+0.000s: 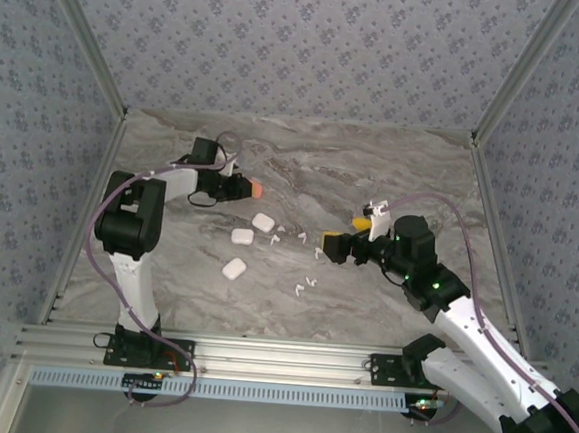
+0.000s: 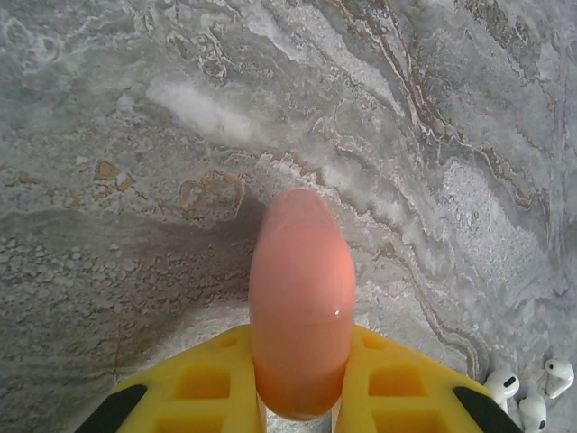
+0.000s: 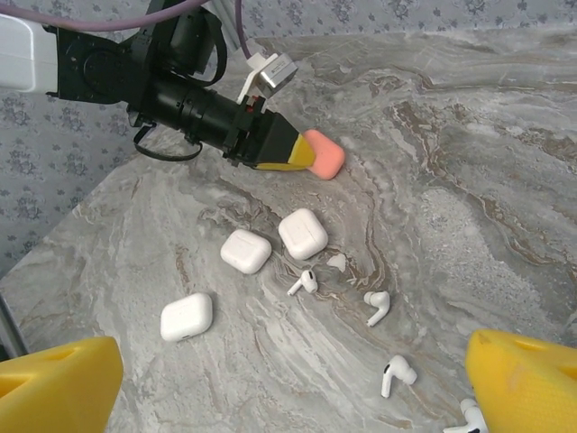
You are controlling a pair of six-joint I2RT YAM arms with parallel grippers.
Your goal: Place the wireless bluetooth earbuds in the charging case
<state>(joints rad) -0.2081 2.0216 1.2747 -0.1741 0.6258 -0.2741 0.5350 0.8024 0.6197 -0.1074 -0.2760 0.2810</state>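
Marble table (image 1: 393, 175) spans my top view, so I work down from there. My left gripper (image 1: 244, 186), at ten o'clock from the table's middle, is clamped on a coral-pink case (image 2: 302, 307) that pokes out past the yellow fingers, seemingly touching the stone. My right gripper (image 1: 343, 233), at three o'clock, hangs with its jaws spread wide and nothing between them. Three white cases (image 3: 245, 251) lie closed around eight o'clock. The white earbuds (image 3: 378, 307) sit loose on the stone between centre and six o'clock, none in a case. My worries: that smooth rounded shell could squirt from so narrow a pinch, its lid looks shut, and wide fingers could flick a tiny bud away.
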